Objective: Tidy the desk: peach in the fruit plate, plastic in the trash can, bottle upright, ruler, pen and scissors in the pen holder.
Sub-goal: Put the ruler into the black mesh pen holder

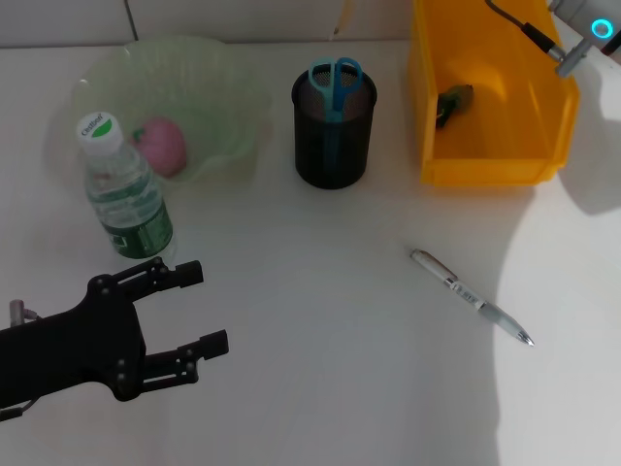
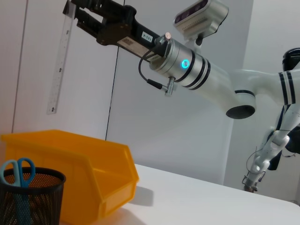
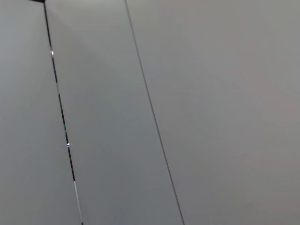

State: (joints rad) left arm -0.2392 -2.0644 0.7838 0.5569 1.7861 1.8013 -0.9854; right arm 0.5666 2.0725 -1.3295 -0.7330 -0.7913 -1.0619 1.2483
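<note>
Two arms here: the left pincer, black, sits released low over the white worktop beside the upright clear plastic bottle, whose green cap lettering is too blurry to read. The right pincer grasps a clear plastic ruler dangling above the yellow plastic bin; its markings are unreadable.

Clear ruler hanging vertically, pinched in raised right claw.
</note>
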